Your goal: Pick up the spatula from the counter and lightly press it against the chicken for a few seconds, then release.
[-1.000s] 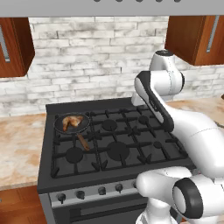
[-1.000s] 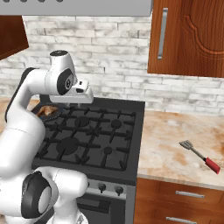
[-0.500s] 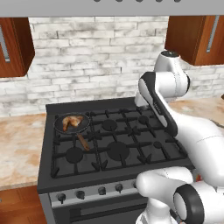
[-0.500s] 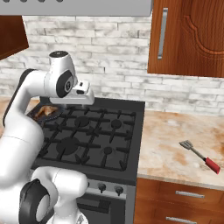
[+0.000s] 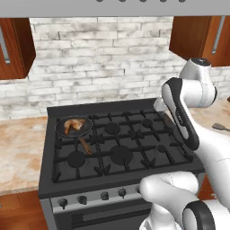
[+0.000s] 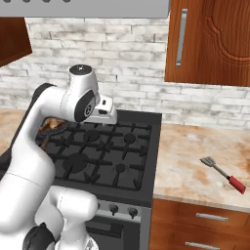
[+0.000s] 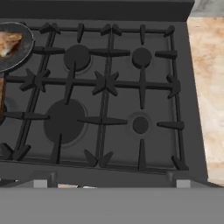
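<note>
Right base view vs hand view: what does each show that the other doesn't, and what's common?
Right base view: grey-bladed spatula with a red handle lying on the beige marble counter, brown wooden cabinet door, round control knobs. Hand view: burners seen from straight above. Both: browned chicken piece in the dark round pan, and black gas stove, with that counter to its right.

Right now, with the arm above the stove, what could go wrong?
The spatula lies flat on the counter, well right of the stove, which makes a long reach, and its thin handle could slip from the grip. The chicken sits in a small pan on the rear left burner, so pressing might tip the pan.
</note>
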